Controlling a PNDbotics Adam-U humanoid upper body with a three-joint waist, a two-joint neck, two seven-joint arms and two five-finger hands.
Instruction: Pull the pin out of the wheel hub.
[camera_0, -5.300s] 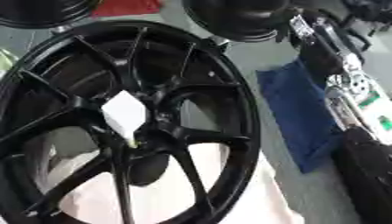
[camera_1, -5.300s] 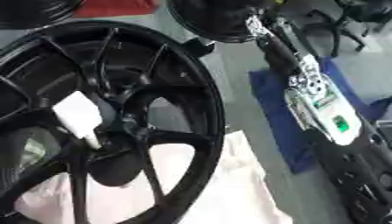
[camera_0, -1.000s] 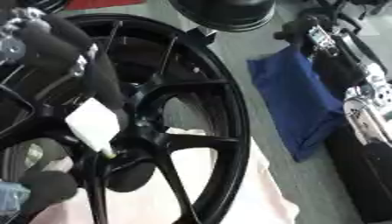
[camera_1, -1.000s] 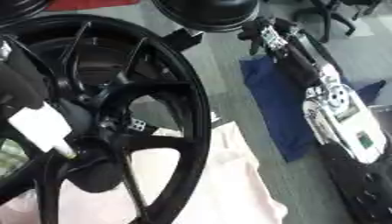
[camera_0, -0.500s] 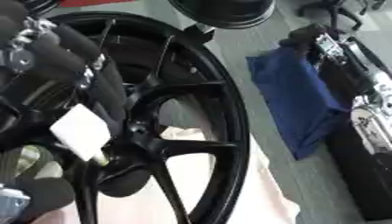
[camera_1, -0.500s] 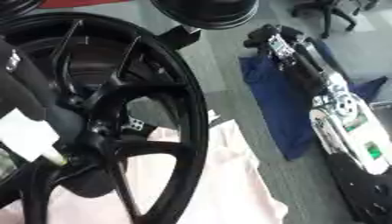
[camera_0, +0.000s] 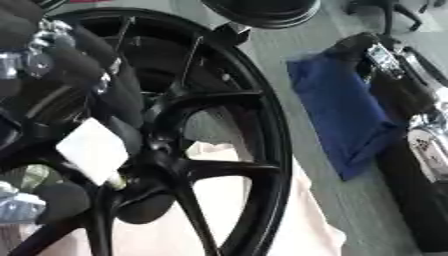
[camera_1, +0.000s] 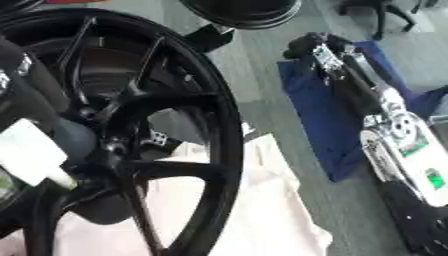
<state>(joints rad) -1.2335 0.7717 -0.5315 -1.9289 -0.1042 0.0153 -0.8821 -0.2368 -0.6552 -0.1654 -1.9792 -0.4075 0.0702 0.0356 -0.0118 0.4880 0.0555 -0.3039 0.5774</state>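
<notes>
Black wheel (camera_0: 219, 150) lay flat on a pale cloth (camera_1: 262, 215), hub (camera_0: 144, 170) at lower left. My left hand (camera_0: 83, 70) hung over the spokes, fingers curled; whether they gripped anything I couldn't tell. The white-tagged pin (camera_0: 96, 152) stuck in the hub just below that hand, axis slanting up-left. Right hand (camera_1: 315, 50) rested well apart.

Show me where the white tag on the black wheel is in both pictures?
Left eye view: the white tag sits left of centre, by the wheel's hub.
Right eye view: it lies at the far left edge.
Shared landmark: the blue cloth, right of the wheel.
</notes>
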